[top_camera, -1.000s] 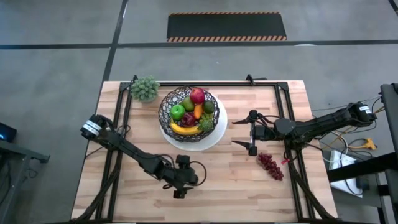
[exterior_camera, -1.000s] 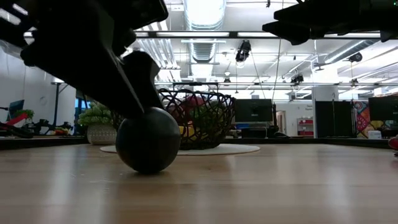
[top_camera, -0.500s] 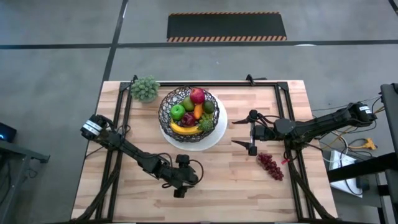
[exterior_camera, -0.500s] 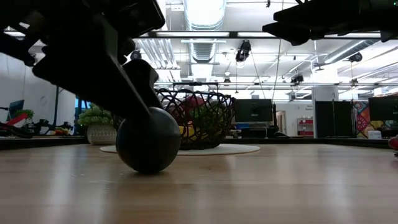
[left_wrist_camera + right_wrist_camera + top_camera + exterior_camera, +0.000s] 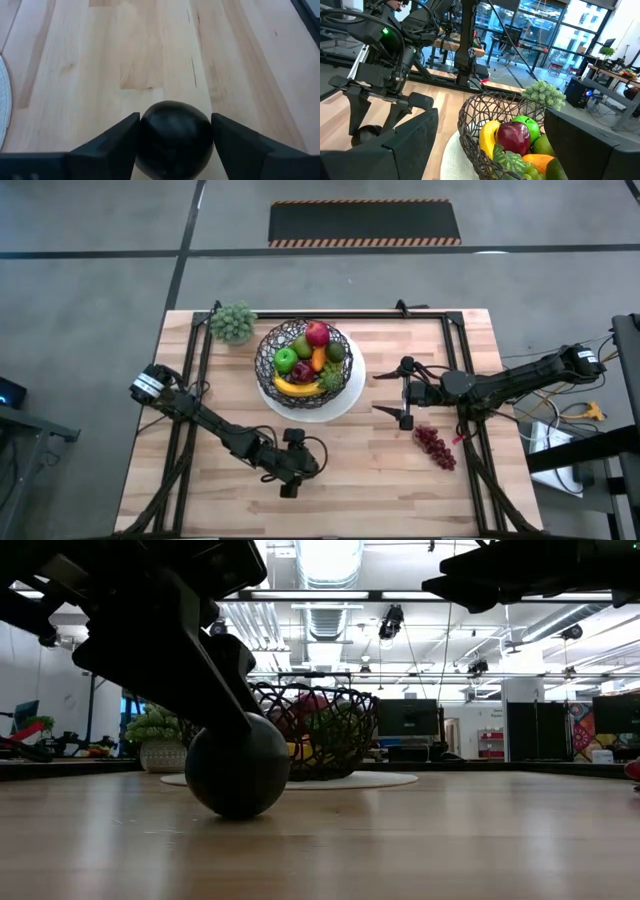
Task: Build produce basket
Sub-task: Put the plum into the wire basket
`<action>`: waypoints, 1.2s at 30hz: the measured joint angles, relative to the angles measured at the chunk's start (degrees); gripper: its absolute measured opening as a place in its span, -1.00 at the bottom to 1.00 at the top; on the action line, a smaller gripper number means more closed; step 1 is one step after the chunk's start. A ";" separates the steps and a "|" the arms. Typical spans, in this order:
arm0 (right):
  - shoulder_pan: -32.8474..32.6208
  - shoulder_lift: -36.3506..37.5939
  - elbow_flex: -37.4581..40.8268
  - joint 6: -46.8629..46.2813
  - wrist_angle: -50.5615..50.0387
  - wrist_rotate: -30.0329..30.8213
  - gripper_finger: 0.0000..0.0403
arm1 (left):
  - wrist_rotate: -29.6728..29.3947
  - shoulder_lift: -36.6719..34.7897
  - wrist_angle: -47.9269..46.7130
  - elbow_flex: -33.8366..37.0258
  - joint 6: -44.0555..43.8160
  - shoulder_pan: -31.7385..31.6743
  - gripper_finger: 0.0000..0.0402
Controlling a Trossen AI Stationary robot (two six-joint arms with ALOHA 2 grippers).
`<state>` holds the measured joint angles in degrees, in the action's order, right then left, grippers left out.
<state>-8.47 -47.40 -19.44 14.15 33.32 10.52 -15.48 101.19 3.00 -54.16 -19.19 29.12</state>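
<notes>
Black wire basket [image 5: 304, 358]: sitting on a white plate [image 5: 343, 395], well beyond the left gripper and just off to the side of the right one.
Inside it: a banana [image 5: 297, 387], green apple [image 5: 286, 360], red apple [image 5: 318, 334], carrot [image 5: 319, 359] and avocado [image 5: 337, 352] are lying heaped together.
Left gripper [image 5: 174, 134]: sitting low on the wooden table [image 5: 350, 470], its fingers [image 5: 112, 142] standing one on each side of a dark plum [image 5: 174, 139], touching or nearly touching it.
Plum: resting on the boards.
Right gripper [image 5: 405, 393]: hovering with its fingers spread wide, holding nothing.
Grapes [image 5: 434, 445]: lying on the table just beside the right gripper.
Leafy cluster [image 5: 232, 322]: standing past the basket.
</notes>
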 joint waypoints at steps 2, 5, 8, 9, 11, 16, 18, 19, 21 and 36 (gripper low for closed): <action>0.00 0.00 0.00 0.00 -0.02 0.00 0.71 | 0.19 0.00 -0.08 -0.43 0.07 0.00 0.06; 0.00 0.00 0.00 0.00 -0.02 0.00 0.71 | 0.20 -0.44 -0.26 -1.49 1.59 0.00 0.03; 0.00 0.00 0.00 0.00 -0.04 0.02 0.71 | 0.22 -1.81 -1.99 -2.68 3.83 -0.16 0.03; 0.00 0.00 0.00 0.00 -0.06 0.02 0.71 | 0.22 -2.40 -3.27 -3.04 5.08 -0.25 0.03; 0.00 0.00 0.00 0.00 -0.08 0.02 0.71 | 0.12 -3.67 -5.81 -4.37 8.57 -0.63 0.02; 0.00 0.00 0.00 -0.04 -0.26 0.02 0.71 | -1.64 -8.18 -12.57 -8.60 20.44 -2.71 0.02; 0.00 0.00 0.00 -0.04 -0.25 0.02 0.71 | -2.64 -9.92 -17.10 -9.98 24.82 -4.34 0.02; 0.02 0.00 0.00 -0.04 -0.22 0.02 0.71 | -3.22 -10.79 -18.77 -10.42 26.81 -5.34 0.02; 0.02 0.00 0.00 -0.04 -0.22 0.03 0.71 | -4.69 -12.61 -20.87 -10.64 29.99 -7.84 0.02; 0.00 0.00 0.00 0.33 -0.32 0.04 0.71 | -9.11 -20.96 -23.73 -6.81 37.52 -40.00 0.02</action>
<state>-8.47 -47.40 -19.44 14.48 33.00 10.57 -24.59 80.23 -20.74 -60.97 18.33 -10.88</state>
